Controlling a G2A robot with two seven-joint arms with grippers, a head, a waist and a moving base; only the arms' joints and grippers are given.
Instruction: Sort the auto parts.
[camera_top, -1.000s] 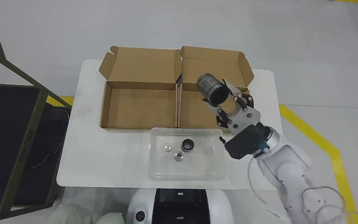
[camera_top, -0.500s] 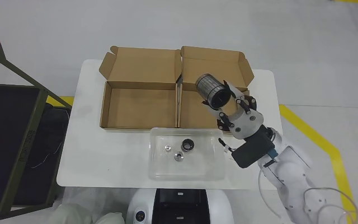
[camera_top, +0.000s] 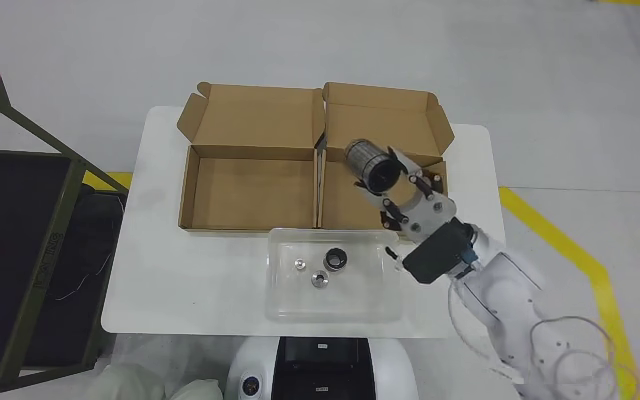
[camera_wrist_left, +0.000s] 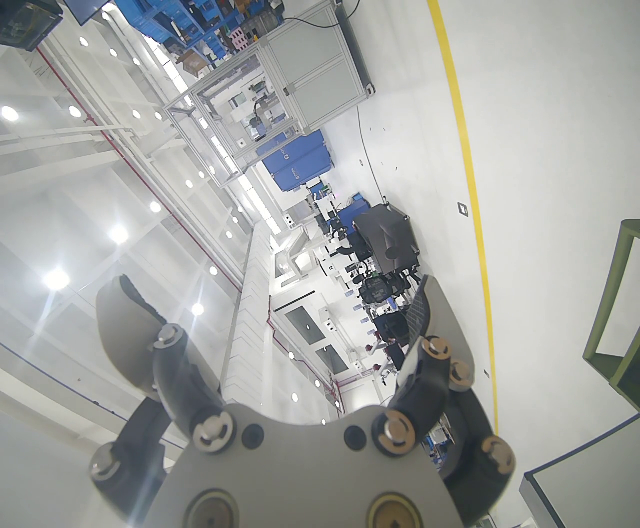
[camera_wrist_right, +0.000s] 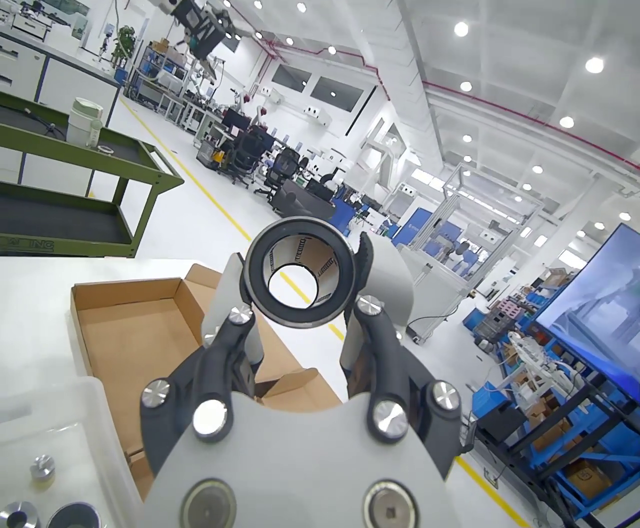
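White table (camera_top: 150, 230) in front of me, two open cardboard boxes side by side on its far half, left box (camera_top: 250, 192), right box (camera_top: 343, 208), walls touching, clear plastic tray (camera_top: 290, 300) just nearer me.

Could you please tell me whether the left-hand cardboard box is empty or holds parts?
Empty: the open brown cardboard box on the left has only bare floor inside.

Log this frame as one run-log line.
right end effector: shut on linear bearing, over right cardboard box | left end effector: open, empty | clear tray: three small metal parts
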